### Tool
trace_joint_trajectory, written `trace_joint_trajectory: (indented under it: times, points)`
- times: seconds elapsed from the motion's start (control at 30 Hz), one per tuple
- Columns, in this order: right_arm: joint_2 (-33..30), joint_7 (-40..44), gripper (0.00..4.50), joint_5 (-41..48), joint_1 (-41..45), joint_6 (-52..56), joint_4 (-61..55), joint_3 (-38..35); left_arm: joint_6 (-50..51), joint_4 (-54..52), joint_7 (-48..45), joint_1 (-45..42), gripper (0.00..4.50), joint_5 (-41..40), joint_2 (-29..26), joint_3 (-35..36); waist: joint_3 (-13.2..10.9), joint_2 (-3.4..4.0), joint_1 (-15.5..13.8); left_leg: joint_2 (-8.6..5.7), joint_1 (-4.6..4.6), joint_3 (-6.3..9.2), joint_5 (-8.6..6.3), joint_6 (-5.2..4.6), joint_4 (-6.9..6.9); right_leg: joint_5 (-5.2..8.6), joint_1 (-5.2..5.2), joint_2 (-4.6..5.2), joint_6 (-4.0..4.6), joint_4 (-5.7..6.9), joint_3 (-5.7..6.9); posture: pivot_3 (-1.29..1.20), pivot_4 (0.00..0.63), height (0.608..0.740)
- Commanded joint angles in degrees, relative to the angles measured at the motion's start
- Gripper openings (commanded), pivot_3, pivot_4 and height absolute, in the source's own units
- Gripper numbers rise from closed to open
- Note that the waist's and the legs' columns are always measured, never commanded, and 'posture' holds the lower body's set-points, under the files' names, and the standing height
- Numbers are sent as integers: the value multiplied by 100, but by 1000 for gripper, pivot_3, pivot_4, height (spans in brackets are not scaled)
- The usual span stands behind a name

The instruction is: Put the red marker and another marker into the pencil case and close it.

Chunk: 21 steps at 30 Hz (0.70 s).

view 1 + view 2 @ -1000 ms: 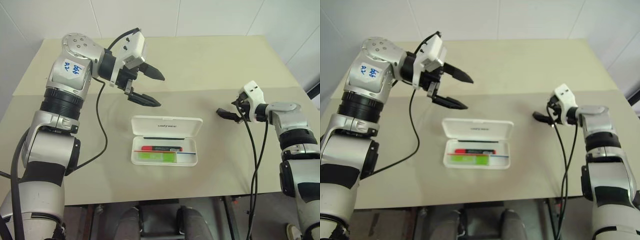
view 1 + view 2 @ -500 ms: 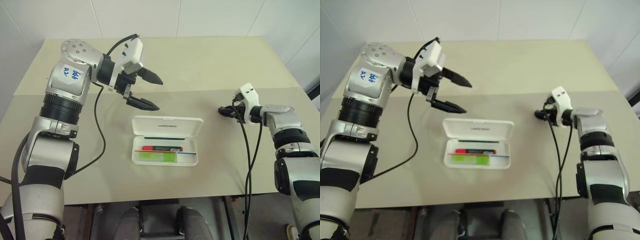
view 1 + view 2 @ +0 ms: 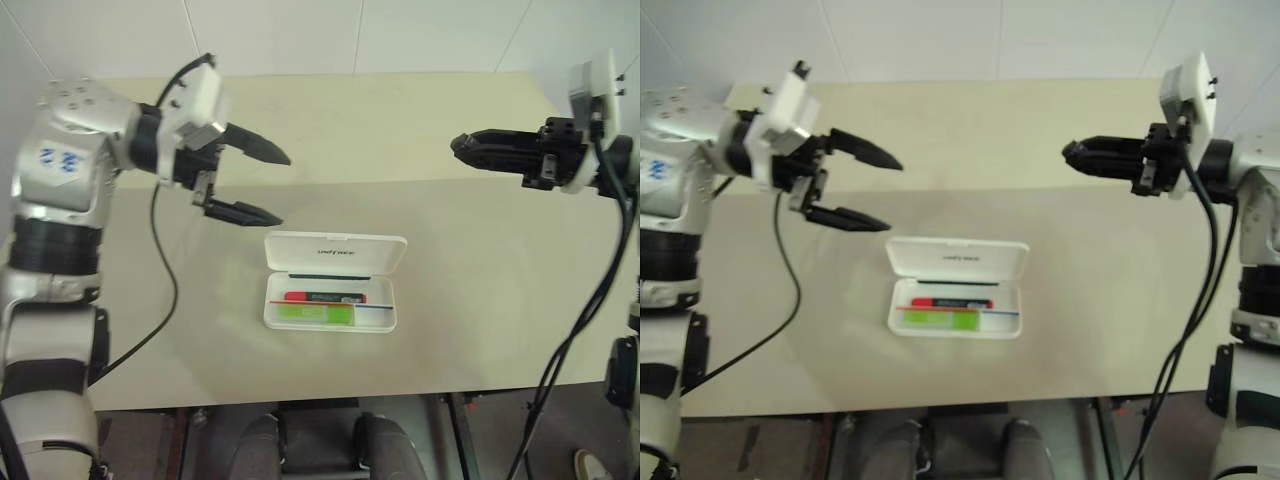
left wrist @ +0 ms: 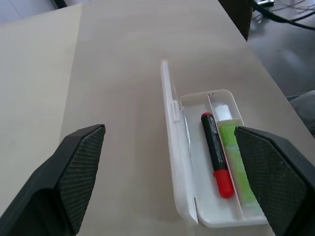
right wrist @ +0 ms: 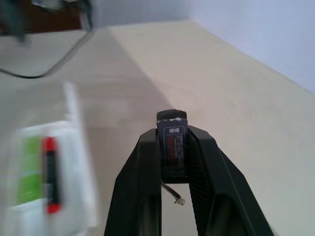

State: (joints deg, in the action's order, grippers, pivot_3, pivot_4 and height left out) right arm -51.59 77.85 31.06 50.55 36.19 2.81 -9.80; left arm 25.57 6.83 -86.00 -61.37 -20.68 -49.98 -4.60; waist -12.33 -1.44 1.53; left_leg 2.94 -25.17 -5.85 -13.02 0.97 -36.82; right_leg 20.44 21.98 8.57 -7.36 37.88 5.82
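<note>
Nearest, low in the middle of the head view, the pencil case (image 3: 335,250) lies open on the counter (image 3: 480,300). Its tray is toward the near edge and its lid is standing up steeply on the far side. The lime-green highlighter (image 3: 312,313) lies along the tray's near wall. The red marker (image 3: 322,297) lies just beyond it, parallel and lengthwise. Both markers look already loaded, so by my reading only the closing is left.

The case looks like thin, stiff, light plastic with a smooth skin. It will probably skate across the counter if pushed from one side only. The best place to take hold is the lid's free long edge, the one farthest from the tray. Tipping it over the hinge there should work, with a steadying touch on the tray. The markers sit low enough that the lid should come down without catching them.

Farther back, in the upper left of the frame, the left gripper (image 3: 284,190) hangs above the counter beyond the lid's left corner. Its fingers are spread wide and released, holding nothing.

In the upper right, well apart from the case, the right gripper (image 3: 458,146) points inward. Its fingers are clenched on a small dark labelled block (image 5: 172,140) pinched at their tips. That block likely needs setting aside before this arm can help.
</note>
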Motion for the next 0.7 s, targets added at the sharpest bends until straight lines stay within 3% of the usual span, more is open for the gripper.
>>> trace_joint_trajectory:
  times: [0.03,0.13,0.27,0.47,0.7]
  points:
    - [-172,179,384,829,-500,501,-1364,-171,365,-855,-138,228,4500,-511,-510,606,1,-2,-9,3,0,3,0,0,-1,0,-4,-2,0,-1,3,0,150,740]
    - [-139,145,384,1208,-1139,727,-2029,-41,1252,-2095,4,1041,4500,-1353,-989,1150,2,-3,-16,2,3,14,-13,-1,-11,0,-23,-1,0,-5,10,0,150,740]
    - [-205,108,384,983,-1612,516,-2429,410,1915,-3320,449,2286,4500,-1922,-1299,1592,2,-3,-42,2,18,19,-27,-4,-24,0,-43,-1,-1,-8,8,0,150,740]
    - [-108,-56,384,51,-1929,-138,-2415,1361,1890,-4114,1528,3377,4500,-1464,-1223,1301,5,-9,-152,2,31,20,-27,-4,-39,0,-48,-1,0,-4,1,0,150,740]
    - [163,-135,384,-403,-2108,-514,-2036,1917,1913,-4225,1820,3843,4500,-1449,-1378,1157,8,-13,-149,2,32,19,-27,-4,-38,0,-48,-2,1,-4,2,0,150,740]
